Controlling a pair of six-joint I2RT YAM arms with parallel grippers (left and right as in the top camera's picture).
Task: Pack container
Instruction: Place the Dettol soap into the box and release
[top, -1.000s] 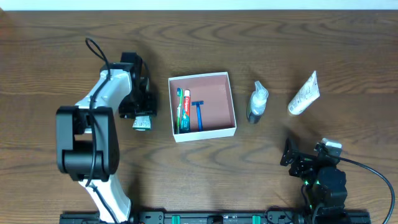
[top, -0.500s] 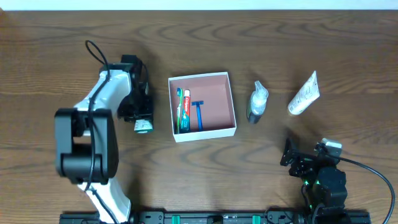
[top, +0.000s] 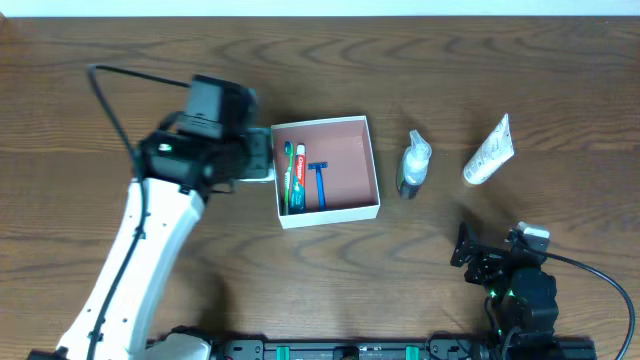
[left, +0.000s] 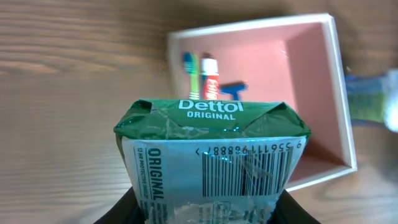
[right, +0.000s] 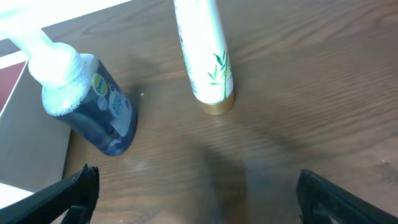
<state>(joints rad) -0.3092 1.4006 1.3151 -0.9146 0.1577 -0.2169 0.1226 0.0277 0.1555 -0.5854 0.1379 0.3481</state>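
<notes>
**Fig. Pack container: soap pack carried to the box.**

The container (top: 355, 165) sits just ahead of the L claw (top: 255, 160), its near wall almost under the claw. It is well apart from the R claw (top: 470, 255), off to that claw's front-left. Inside, a toothbrush (top: 289, 178), toothpaste (top: 299, 178) and razor (top: 320, 183) lie side by side in the part nearest the L claw. The part farther from it is bare.

L claw: clamped on a green soap pack (left: 211, 155), held clear of the table. R claw: jaws spread wide, nothing btwn them, low over the table.

**Risks (judged).**
- Released here, the pack would prob. land on the near wall or on the toothbrush and toothpaste. It could then tip the thin-walled box or rest askew.
- The wrapper looks crinkly and slick, so the pack may slip in the grip during the reach.
- Safer drop: the bare floor beyond the razor.

**View vs. view.**
- Overhead: gives the whole layout, incl. the pump bottle (top: 412, 165) and tube (top: 488, 152) ahead of the R claw. The L arm hides nearly all of the pack.
- L wrist: shows the pack, its label and the grip, w/ the box floor (left: 298, 81) beyond.
- R wrist: shows the spread R claw (right: 199, 199), w/ the bottle (right: 87, 106) front-left and the tube (right: 205, 56) straight ahead, both on the table.
</notes>
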